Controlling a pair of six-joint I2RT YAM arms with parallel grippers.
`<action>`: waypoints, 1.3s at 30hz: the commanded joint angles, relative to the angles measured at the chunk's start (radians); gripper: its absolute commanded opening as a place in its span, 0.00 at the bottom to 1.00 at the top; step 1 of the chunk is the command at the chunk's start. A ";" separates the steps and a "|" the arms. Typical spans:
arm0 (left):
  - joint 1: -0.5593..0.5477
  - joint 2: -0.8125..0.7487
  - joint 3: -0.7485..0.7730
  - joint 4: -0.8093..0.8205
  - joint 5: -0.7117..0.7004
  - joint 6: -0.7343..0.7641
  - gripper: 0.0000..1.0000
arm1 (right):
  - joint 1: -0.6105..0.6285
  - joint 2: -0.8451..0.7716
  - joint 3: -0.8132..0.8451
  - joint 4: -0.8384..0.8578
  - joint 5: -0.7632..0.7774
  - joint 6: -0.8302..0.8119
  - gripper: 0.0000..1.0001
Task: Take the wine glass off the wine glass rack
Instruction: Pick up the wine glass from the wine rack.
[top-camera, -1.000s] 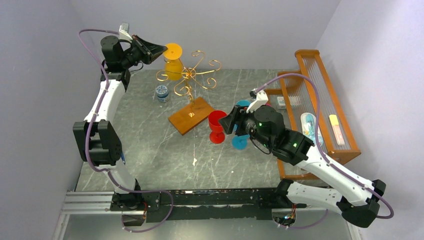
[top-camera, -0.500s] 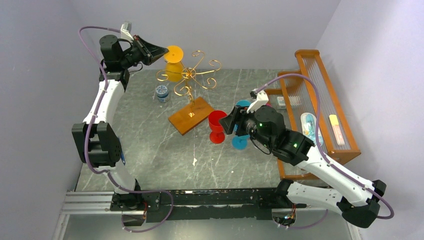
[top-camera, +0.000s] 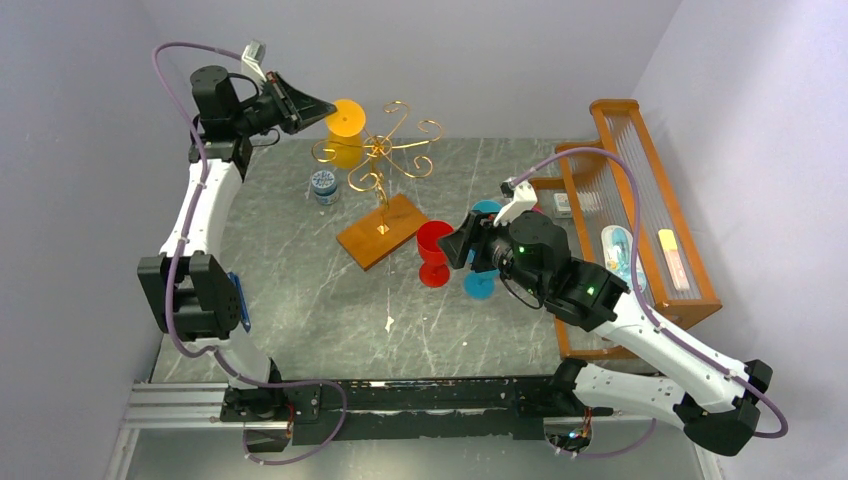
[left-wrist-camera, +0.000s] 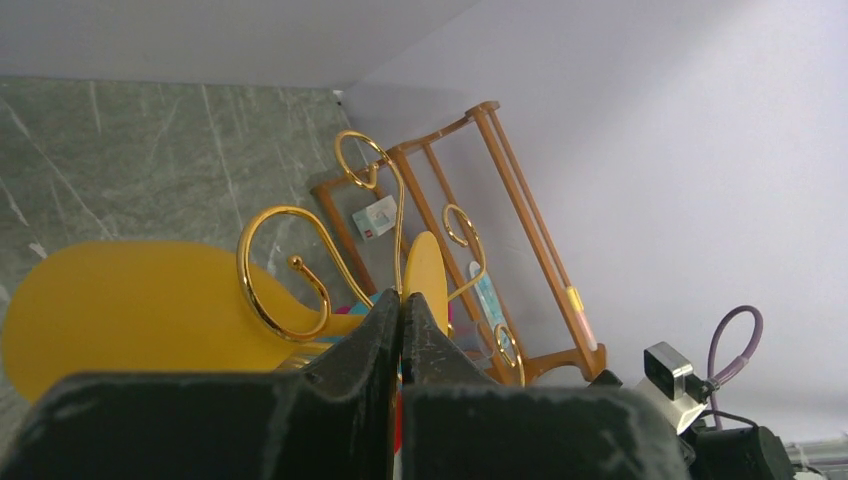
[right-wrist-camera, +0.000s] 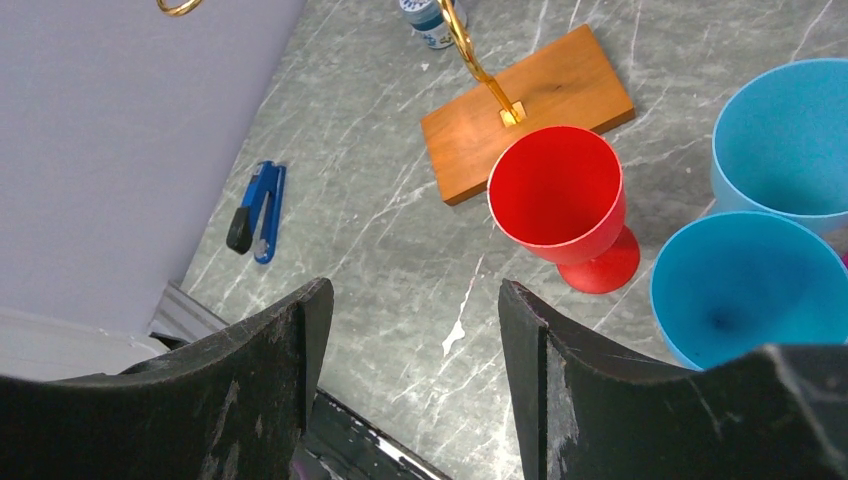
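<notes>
Yellow wine glass (top-camera: 346, 118) on gold rack (top-camera: 385, 232), stem pinched in left jaws.

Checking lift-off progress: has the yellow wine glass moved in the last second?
Yes. In the top view the yellow wine glass has shifted slightly down-frame against the wine glass rack, which stayed put.

left arm (top-camera: 203, 210) raised and stretched to the far left, elbow low, wrist high and level, left tool (top-camera: 326, 103) pointing right, its fingers (left-wrist-camera: 378, 335) pressed flat together; right arm (top-camera: 650, 340) folded low on the right side, forearm reaching forward-left, right tool (top-camera: 452, 246) aimed left and slightly down, both black fingers (right-wrist-camera: 290, 345) parted wide
</notes>
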 joint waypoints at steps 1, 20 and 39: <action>0.041 -0.062 0.034 -0.091 0.048 0.089 0.05 | -0.002 -0.001 0.002 -0.006 0.005 0.020 0.66; 0.158 -0.227 -0.141 -0.042 -0.087 0.034 0.05 | -0.002 0.017 0.033 -0.003 0.006 0.028 0.65; 0.221 -0.599 -0.428 -0.230 -0.363 0.128 0.05 | -0.003 -0.061 -0.023 0.112 -0.029 0.007 0.65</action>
